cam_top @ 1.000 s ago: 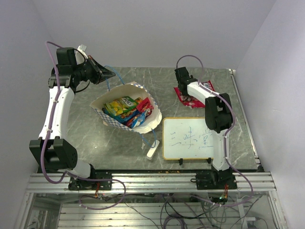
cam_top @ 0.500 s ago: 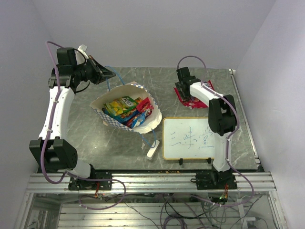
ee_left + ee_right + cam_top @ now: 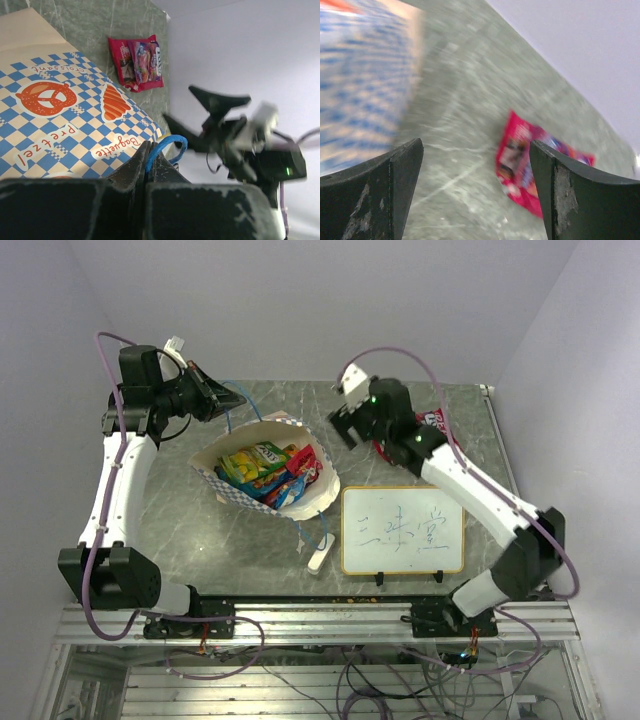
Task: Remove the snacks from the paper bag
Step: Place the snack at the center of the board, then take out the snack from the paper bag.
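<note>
Snacks [image 3: 265, 468], seemingly light, crinkly and slippery, lie in the paper bag [image 3: 225, 490] from above, likely best pinched at a sealed edge; left wrist: left gripper [image 3: 149, 150] clamped on the blue cord handle [image 3: 167, 145]; right wrist: right gripper [image 3: 475, 150] wide, empty, over two packets.

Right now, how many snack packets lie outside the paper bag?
2. The pink-red packet lies flat on the table with a smaller one on top, far right, apart from the paper bag. Other packets sit inside the bag; more may be hidden behind the right arm.
</note>
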Controlling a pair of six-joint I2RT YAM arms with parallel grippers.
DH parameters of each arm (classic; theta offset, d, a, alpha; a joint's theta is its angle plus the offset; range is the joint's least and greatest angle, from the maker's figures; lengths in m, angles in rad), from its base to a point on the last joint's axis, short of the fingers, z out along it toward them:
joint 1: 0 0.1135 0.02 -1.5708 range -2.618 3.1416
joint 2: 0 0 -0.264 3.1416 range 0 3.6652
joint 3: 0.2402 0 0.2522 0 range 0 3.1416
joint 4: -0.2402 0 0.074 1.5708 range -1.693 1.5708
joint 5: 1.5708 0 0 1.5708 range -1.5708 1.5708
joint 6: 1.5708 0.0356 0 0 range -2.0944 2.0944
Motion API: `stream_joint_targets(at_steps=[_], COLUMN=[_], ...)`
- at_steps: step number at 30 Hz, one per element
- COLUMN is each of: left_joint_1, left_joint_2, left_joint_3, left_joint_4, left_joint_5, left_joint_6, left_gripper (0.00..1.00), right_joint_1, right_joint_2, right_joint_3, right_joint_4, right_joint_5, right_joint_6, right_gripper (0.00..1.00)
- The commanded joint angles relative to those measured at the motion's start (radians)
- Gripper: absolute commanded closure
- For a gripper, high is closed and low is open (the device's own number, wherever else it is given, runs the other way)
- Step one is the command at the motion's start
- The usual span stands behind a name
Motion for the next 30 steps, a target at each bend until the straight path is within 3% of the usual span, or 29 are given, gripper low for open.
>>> stream_joint_targets(at_steps=[1, 3, 7, 13, 16, 27, 30], left_joint_1=[-0.006, -0.006, -0.006, -0.006, -0.009, -0.044, -0.047], left_joint_2=[-0.034, -0.035, -0.039, -0.074, -0.1, -0.178, -0.181], left_joint_3=[-0.009, -0.011, -0.015, -0.06, -0.082, -0.159, -0.148], left_joint_4=[0.043, 0.05, 0.082, 0.177, 0.207, 0.217, 0.192], left_joint_5=[0.018, 0.018, 0.027, 0.053, 0.052, 0.03, 0.034], left_joint_6=[-0.012, -0.019, -0.035, -0.08, -0.09, -0.083, -0.064], left_gripper=[0.93, 0.93, 0.93, 0.93, 0.93, 0.93, 0.93], right_joint_1=[0.113, 0.142, 0.202, 0.294, 0.317, 0.362, 0.354], right_joint_2=[-0.173, -0.228, -0.259, -0.121, -0.043, 0.256, 0.291], right_joint_3=[-0.138, -0.183, -0.24, -0.234, -0.218, -0.074, -0.079], right_joint_4=[0.205, 0.258, 0.349, 0.422, 0.456, 0.381, 0.446], right_joint_5=[-0.301, -0.442, -0.579, -0.662, -0.695, -0.549, -0.511], right_joint_6=[-0.159, -0.195, -0.221, -0.325, -0.356, -0.543, -0.524], right_gripper=[0.14, 0.17, 0.2, 0.32, 0.33, 0.31, 0.3])
